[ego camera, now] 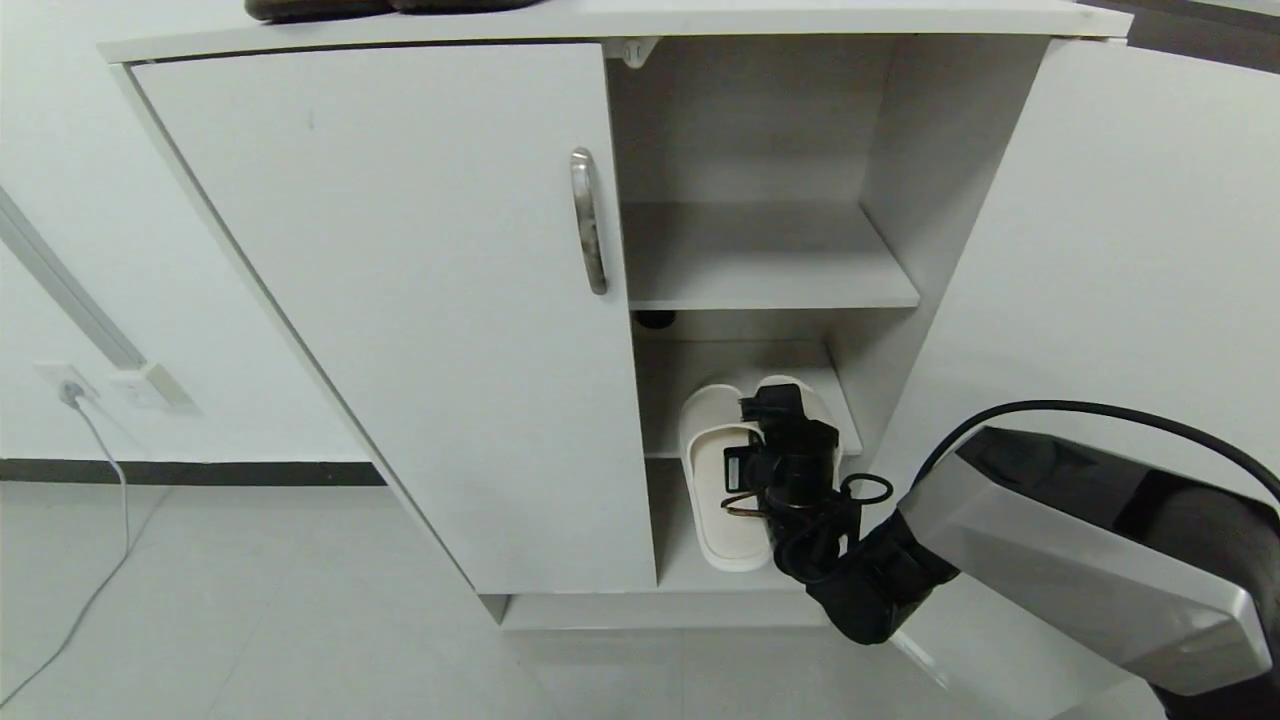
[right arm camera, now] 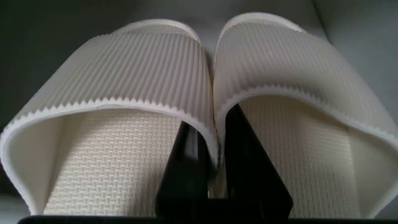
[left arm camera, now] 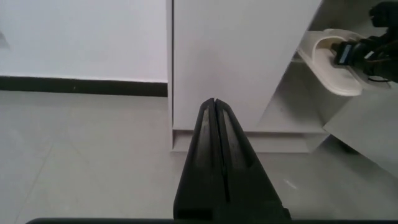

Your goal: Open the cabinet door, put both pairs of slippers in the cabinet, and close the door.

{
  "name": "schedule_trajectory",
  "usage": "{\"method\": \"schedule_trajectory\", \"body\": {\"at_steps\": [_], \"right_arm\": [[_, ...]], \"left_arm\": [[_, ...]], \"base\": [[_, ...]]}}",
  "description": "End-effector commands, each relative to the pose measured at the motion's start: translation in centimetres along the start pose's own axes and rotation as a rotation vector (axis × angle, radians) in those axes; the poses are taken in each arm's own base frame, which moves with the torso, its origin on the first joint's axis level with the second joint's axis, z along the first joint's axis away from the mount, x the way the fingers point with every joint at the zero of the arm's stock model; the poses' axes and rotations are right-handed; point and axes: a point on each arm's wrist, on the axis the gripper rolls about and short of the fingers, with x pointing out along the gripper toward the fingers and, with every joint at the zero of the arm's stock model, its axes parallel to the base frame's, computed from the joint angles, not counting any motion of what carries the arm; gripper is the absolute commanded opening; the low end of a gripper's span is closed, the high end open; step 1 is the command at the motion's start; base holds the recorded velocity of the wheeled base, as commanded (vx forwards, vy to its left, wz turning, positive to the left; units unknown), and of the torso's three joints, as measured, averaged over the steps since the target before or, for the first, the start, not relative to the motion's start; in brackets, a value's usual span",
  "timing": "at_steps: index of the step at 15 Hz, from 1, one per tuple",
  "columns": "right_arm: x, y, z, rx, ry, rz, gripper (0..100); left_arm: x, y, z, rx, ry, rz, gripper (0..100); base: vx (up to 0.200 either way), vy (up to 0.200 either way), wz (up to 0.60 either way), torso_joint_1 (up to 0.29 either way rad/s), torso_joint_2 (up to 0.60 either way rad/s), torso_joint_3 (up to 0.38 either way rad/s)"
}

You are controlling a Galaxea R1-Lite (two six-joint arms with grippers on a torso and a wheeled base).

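Note:
A white cabinet stands with its left door shut and its right door swung open. A pair of white slippers sits side by side in the open lower part, heels sticking out past the lower shelf's front edge; I cannot tell whether they rest on it. My right gripper is shut on the white slippers, pinching the two inner strap walls. A dark pair of slippers lies on top of the cabinet. My left gripper hangs shut and holds nothing, low over the floor in front of the cabinet.
The left door carries a metal handle. An upper shelf inside is bare. The open door stands close beside my right arm. A wall socket with a cable is at the left, above open floor.

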Motion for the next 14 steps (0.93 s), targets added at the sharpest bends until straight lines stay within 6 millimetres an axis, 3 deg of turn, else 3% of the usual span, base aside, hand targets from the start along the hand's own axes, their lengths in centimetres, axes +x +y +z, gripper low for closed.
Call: {"method": "schedule_trajectory", "body": {"at_steps": [1, 4, 9, 14], "right_arm": [[0.0, 0.0, 0.2, 0.002, -0.005, 0.002, 0], [0.3, -0.2, 0.1, 0.000, -0.001, 0.005, 0], [1.5, -0.3, 1.0, 0.006, -0.008, -0.004, 0], [3.8, 0.1, 0.5, 0.020, -0.020, -0.018, 0]], "left_arm": [[0.0, 0.0, 0.0, 0.000, 0.001, 0.000, 0], [0.0, 0.0, 0.0, 0.000, 0.001, 0.001, 0], [0.0, 0.0, 0.0, -0.002, 0.001, 0.003, 0], [0.0, 0.0, 0.0, -0.002, 0.001, 0.003, 0]], "base": [[0.200, 0.000, 0.00, 0.002, 0.00, 0.002], [0.200, 0.000, 0.00, 0.001, 0.01, 0.001], [0.000, 0.000, 0.00, 0.000, 0.00, 0.000], [0.000, 0.000, 0.00, 0.000, 0.00, 0.000]]}}
